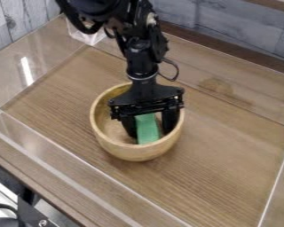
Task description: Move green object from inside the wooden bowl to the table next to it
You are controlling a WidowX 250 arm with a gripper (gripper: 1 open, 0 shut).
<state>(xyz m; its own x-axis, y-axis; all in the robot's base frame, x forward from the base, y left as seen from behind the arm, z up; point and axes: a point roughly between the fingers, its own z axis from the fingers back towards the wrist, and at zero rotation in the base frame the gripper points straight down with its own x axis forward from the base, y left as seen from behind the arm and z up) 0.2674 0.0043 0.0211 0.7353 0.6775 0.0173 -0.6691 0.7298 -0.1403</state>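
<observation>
Gripper (145, 113): points straight down into the wooden bowl (109, 143), jaws spread wide.
Fingers (117, 115): one at 9 o'clock and one at 3 o'clock of the green object (147, 131), straddling it; contact cannot be made out, and nothing is pinched.
Green object: lies inside the bowl, toward its 5 o'clock side, tilted against the inner wall.
Bowl: sits on the table (227, 168), near its middle.
Hidden: the block's upper end sits behind the gripper; the arm's top is cut off at 12 o'clock.
Writing: none readable.
</observation>
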